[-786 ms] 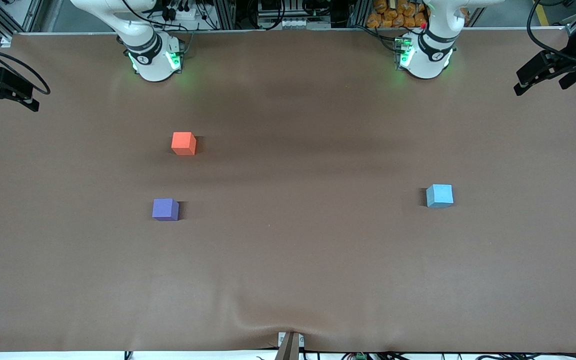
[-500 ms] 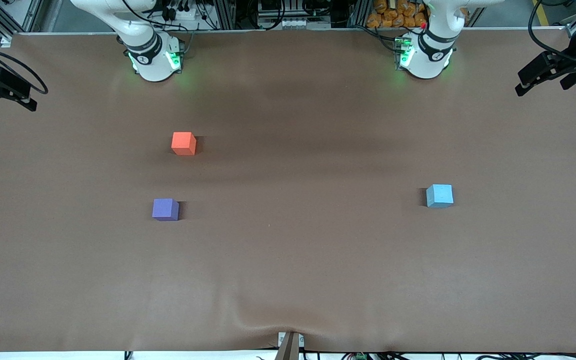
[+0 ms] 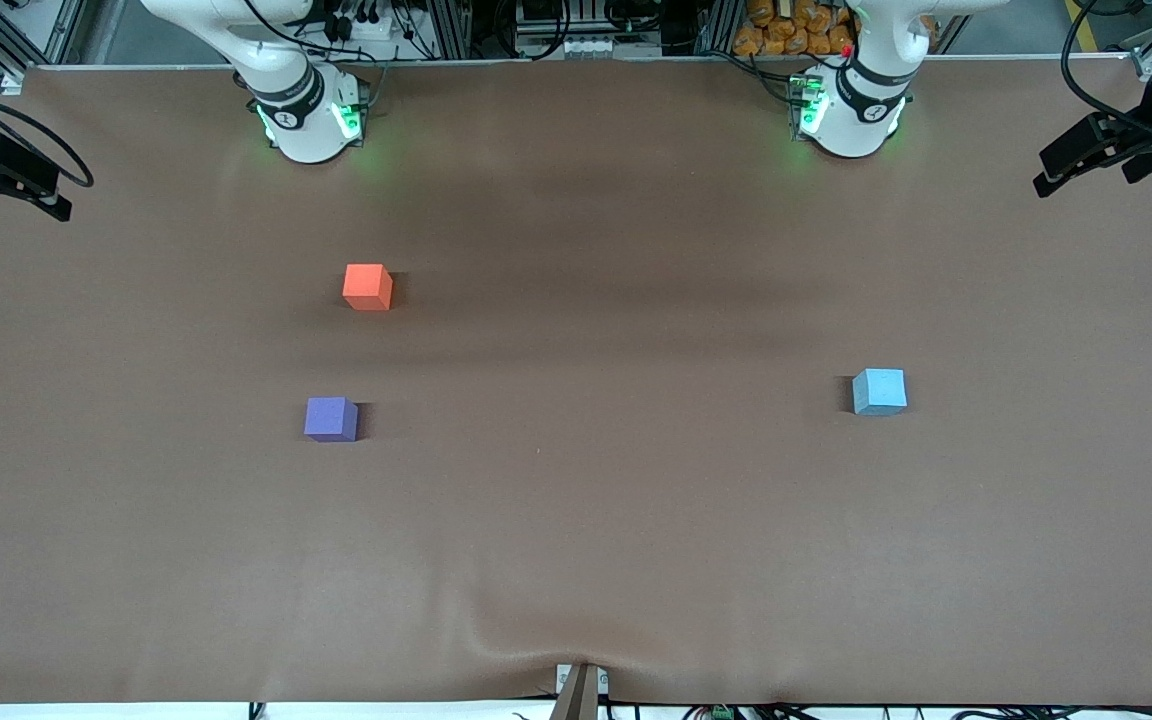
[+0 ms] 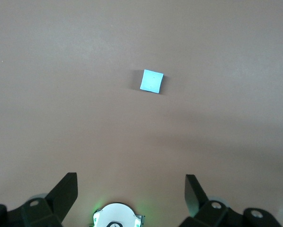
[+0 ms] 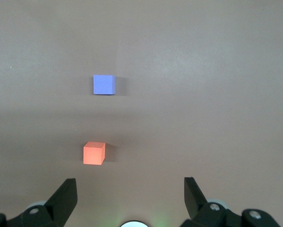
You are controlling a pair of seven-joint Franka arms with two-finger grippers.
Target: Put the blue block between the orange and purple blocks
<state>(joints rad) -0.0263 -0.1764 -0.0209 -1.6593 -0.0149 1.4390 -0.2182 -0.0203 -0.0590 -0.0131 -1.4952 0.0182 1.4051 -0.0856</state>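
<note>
The light blue block (image 3: 879, 391) sits alone on the brown table toward the left arm's end; it also shows in the left wrist view (image 4: 152, 81). The orange block (image 3: 368, 287) and the purple block (image 3: 331, 419) sit toward the right arm's end, the purple one nearer to the front camera, with a bare gap between them. Both show in the right wrist view, orange (image 5: 94, 153) and purple (image 5: 104, 84). My left gripper (image 3: 1086, 168) (image 4: 131, 182) is open and empty, high over the left arm's end. My right gripper (image 3: 6, 195) (image 5: 130, 185) is open and empty, high over the right arm's end.
The brown mat (image 3: 576, 520) covers the whole table and is slightly wrinkled at its edge nearest the front camera. The two arm bases (image 3: 306, 110) (image 3: 851, 105) stand along the edge farthest from that camera. Cables and clutter lie past that edge.
Both grippers have drifted slightly outward toward their ends of the table. The three blocks have not moved.
</note>
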